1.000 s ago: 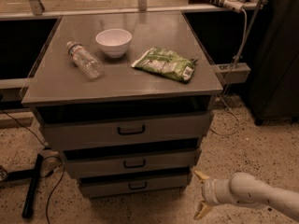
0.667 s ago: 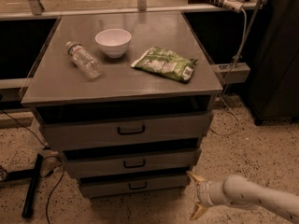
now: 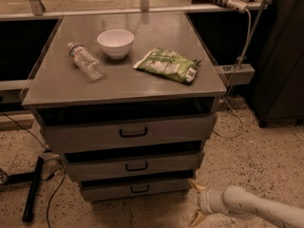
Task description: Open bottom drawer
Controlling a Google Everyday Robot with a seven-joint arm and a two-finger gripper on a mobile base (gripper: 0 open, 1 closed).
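The bottom drawer [image 3: 109, 192] is the lowest of 3 in the grey cabinet, down by the floor, with its small black handle [image 3: 140, 189] lying horizontal. The gripper [image 3: 195, 201] hangs just off the drawer's right end, fingers spread wide, so the handle lies to its left. The arm [image 3: 251, 208] comes in low from the right, almost level.

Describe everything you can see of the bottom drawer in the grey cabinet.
The bottom drawer is the slimmest and narrowest of three and sits lowest, just above the speckled floor. Its flat front looks like matt grey metal or laminate, with a small black bar handle at centre. It appears pushed in and level, with a dark gap above it. The gripper, fingers open, hovers beside its right end, away from the handle.
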